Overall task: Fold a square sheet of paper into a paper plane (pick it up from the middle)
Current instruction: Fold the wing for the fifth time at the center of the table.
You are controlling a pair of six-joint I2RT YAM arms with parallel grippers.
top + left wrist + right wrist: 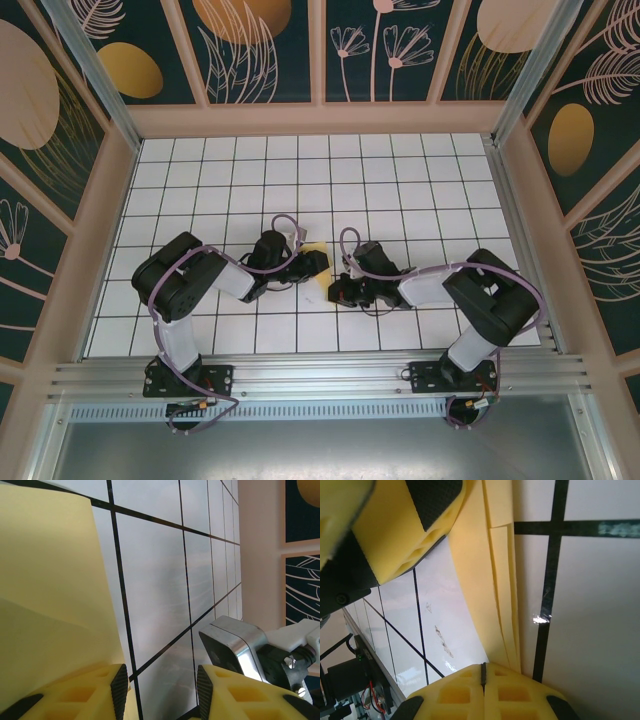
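The yellow sheet of paper (315,293) lies folded on the white grid table between the two grippers, mostly hidden under them in the top view. In the left wrist view the paper (50,580) rises as a broad creased flap at the left, against my left gripper's left finger. My left gripper (162,690) is open, with bare table between its pads. In the right wrist view the paper (490,580) shows as several stacked folded layers running down under my right gripper (482,672). That gripper is shut, pads together, and no paper shows in the seam.
The left gripper (318,265) and right gripper (338,290) sit almost touching at the table's middle front. The left gripper's finger (405,525) looms close in the right wrist view. The right arm's silver camera block (232,647) is beside my left gripper. Walls (320,118) ring the table.
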